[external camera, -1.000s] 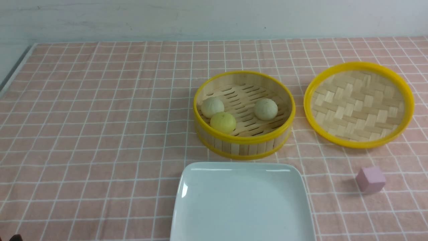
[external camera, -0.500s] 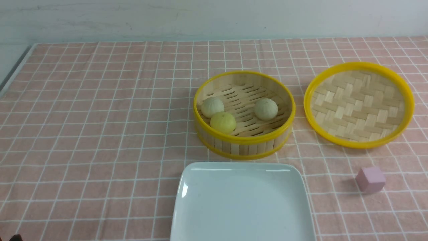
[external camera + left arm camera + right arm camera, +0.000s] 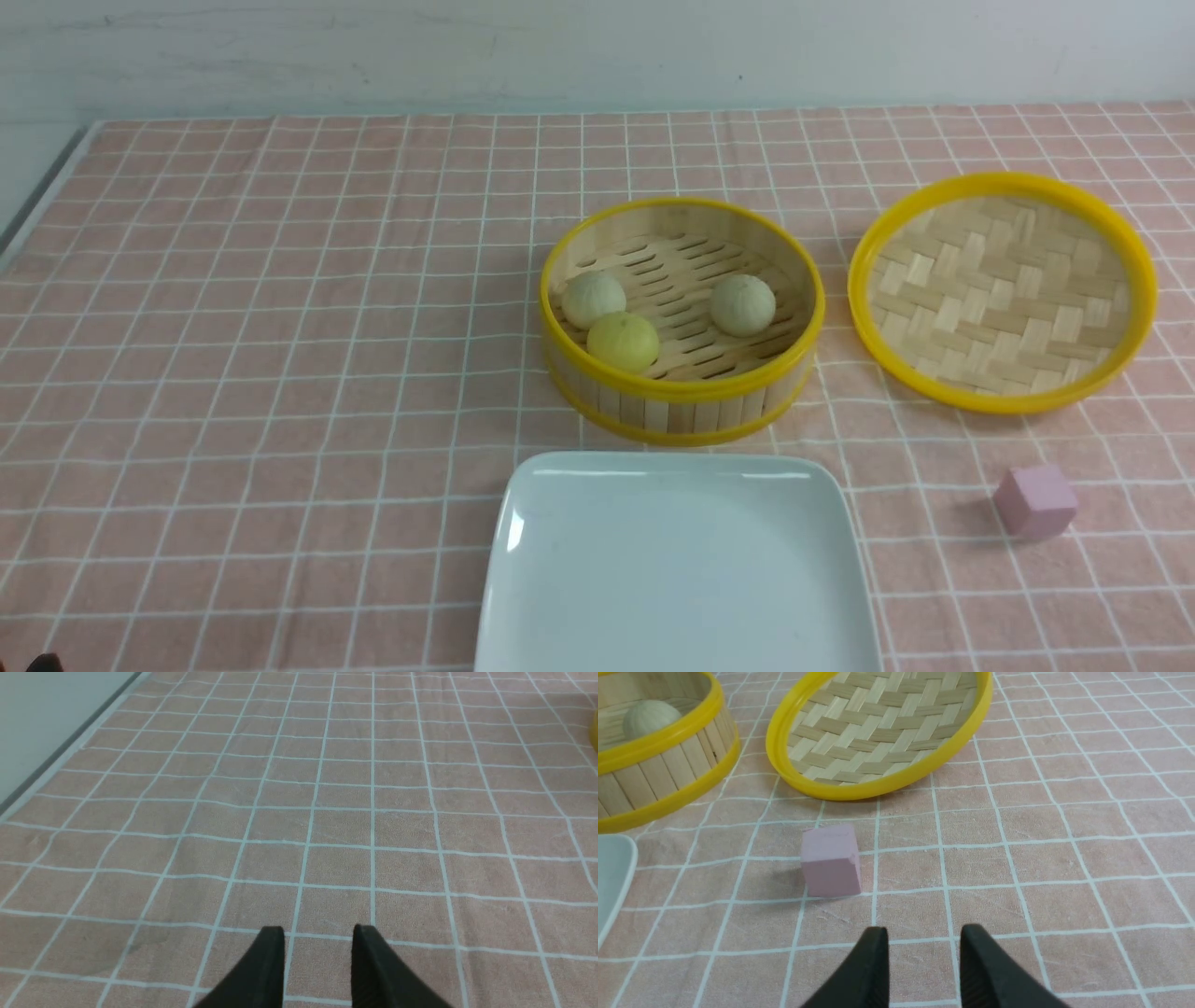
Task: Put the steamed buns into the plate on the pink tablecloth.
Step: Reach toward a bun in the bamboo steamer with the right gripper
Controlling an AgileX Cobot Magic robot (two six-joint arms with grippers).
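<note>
buns: all three steamed buns point(image 3: 623, 342) sit inside the bamboo steamer basket point(image 3: 686, 411). The yellow one is snug against a pale one, and the other pale bun point(image 3: 742, 304) sits off on its own.
plate: the plate point(image 3: 681, 560) is bare, just in front of the basket on the pink tablecloth point(image 3: 233, 373).
left gripper: the left gripper point(image 3: 317, 938) is parted and empty, over plain cloth.
right gripper: the right gripper point(image 3: 923, 940) is also parted and empty, near the pink cube point(image 3: 830, 861).
step: first reach, I reckon.
tip: go for the lone pale bun, drop straight down inside the rim, squeeze softly, and lift clear of the rim before heading for the plate.
</note>
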